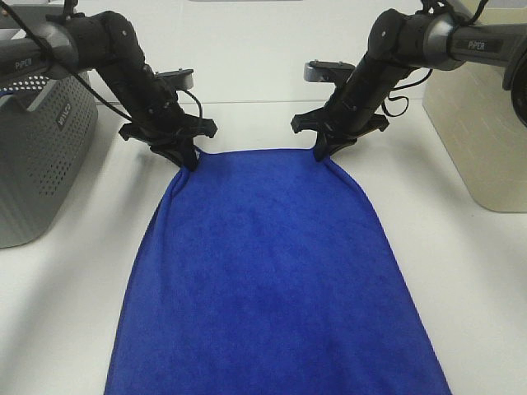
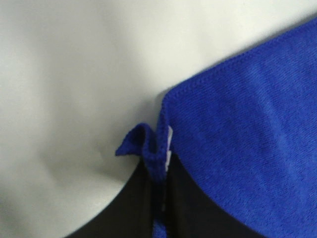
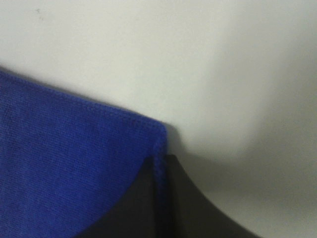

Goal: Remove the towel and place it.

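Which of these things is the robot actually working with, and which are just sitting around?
In the job: the blue towel, the left gripper and right gripper, each pinching a corner.
Just sitting there: the grey basket on the left, the beige container on the right.

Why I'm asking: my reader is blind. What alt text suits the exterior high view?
The left gripper and right gripper each pinch a far corner of a blue towel spread over a white table. A grey basket stands at left, a beige box at right.
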### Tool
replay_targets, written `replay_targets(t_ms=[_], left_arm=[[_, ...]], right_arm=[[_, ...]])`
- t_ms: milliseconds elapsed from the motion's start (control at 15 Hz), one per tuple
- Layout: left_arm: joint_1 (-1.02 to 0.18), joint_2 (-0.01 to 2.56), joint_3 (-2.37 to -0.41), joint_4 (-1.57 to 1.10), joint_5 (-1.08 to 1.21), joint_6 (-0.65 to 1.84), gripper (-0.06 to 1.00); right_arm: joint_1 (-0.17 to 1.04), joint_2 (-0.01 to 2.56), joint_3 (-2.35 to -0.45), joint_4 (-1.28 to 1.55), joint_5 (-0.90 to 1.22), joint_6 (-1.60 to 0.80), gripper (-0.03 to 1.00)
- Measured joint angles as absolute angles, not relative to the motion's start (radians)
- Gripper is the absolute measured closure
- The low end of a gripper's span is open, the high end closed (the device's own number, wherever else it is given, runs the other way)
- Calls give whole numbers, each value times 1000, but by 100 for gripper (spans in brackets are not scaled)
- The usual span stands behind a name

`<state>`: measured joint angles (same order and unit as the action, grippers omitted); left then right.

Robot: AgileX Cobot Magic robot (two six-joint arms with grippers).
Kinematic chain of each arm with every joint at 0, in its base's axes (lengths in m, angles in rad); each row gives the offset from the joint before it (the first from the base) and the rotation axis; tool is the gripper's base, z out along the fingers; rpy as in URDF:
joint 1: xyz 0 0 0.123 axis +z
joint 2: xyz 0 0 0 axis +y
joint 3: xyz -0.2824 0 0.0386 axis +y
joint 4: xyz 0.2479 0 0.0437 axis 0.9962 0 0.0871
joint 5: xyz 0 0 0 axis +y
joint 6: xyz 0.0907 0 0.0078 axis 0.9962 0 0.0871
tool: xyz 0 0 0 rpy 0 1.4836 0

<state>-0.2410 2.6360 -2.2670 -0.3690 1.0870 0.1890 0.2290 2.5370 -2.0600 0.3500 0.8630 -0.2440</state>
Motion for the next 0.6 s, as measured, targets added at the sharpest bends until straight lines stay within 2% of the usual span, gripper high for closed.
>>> replay_targets(t_ms=[333, 600], left_arm=[[-241, 2635, -2265, -371, 1034, 235, 92], [-246, 2644, -2337, -333, 956, 248, 92]], right_arm=[[231, 2537, -2068, 314, 851, -262, 95], [231, 2553, -2163, 234, 828, -272, 95]])
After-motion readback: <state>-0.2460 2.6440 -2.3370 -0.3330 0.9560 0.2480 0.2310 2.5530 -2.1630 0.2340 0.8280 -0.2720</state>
